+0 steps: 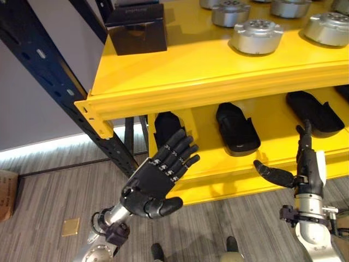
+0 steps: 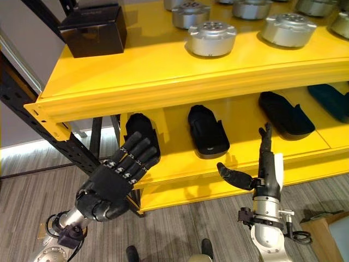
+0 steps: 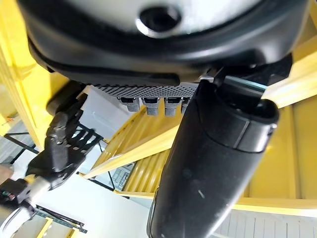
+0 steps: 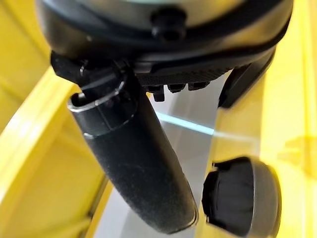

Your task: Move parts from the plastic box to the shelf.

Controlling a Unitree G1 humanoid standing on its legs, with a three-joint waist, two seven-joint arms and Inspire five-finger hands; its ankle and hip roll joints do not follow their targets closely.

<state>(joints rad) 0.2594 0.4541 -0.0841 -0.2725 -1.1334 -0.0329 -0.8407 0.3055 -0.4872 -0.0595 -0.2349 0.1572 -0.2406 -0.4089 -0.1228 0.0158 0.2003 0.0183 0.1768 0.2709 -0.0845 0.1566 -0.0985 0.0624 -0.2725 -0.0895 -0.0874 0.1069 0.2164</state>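
Hovering empty: left hand [image 1: 155,183], right hand [image 1: 305,164]; shelf [image 1: 218,71] cropped.

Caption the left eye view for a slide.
Both open robot hands, left and right, raised empty before the yellow shelf.

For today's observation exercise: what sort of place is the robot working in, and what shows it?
Probably a factory storeroom or workshop: a yellow steel shelf on dark uprights, round machined metal parts on top, black moulded parts below.

The left hand [image 1: 155,183] and right hand [image 1: 306,166] are dark and jointed, on silver-grey wrists; the right hand carries a white cover.
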